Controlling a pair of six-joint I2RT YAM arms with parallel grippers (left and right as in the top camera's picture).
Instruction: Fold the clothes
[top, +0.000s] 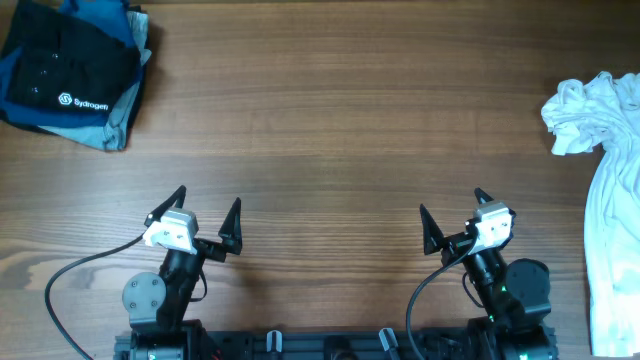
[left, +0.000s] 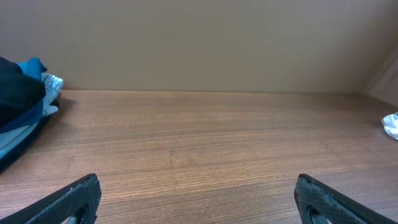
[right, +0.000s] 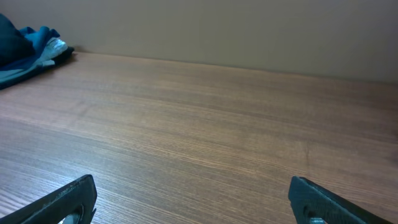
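White wrinkly shirt (top: 612, 190) is lying crumpled at 3 o'clock on the wood table (top: 330, 110), running off its right edge, well apart from both arms. At 7 o'clock the left gripper (top: 210, 196) and at 5 o'clock the right gripper (top: 450, 200) are standing with jaws wide apart, gripping nothing. Dark folded stack (top: 70, 75) is sitting at 10 o'clock.

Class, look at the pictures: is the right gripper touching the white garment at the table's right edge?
Apart. The overhead view shows a wide strip of bare table between the open right gripper and the white garment.
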